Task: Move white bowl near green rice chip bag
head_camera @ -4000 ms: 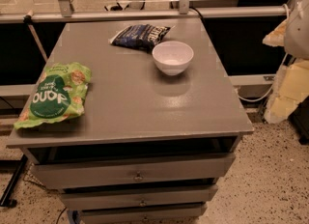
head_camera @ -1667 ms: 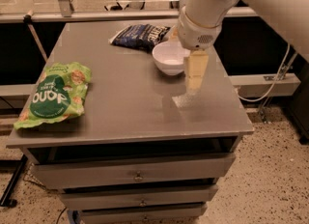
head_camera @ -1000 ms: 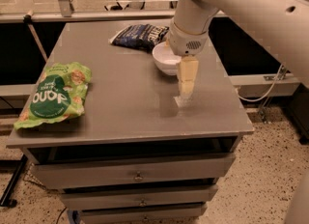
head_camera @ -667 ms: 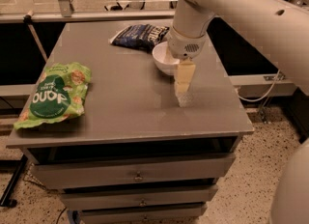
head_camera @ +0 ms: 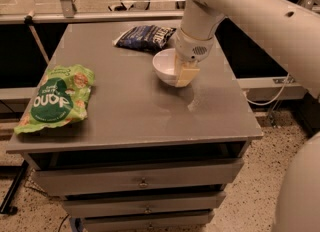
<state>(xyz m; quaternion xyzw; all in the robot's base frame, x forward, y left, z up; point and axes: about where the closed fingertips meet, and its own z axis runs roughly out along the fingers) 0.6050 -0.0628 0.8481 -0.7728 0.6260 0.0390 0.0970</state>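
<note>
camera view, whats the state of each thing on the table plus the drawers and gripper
white bowl: upright, on the tabletop
green rice chip bag: lying flat, face up, at the left edge
dark blue bag: lying flat behind the bowl
gripper: lowered at the bowl's right rim
drawers: shut

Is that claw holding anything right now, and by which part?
Cannot tell. The claw is down at the rim of the white bowl, which sits on the table; a grip there isn't visible.
</note>
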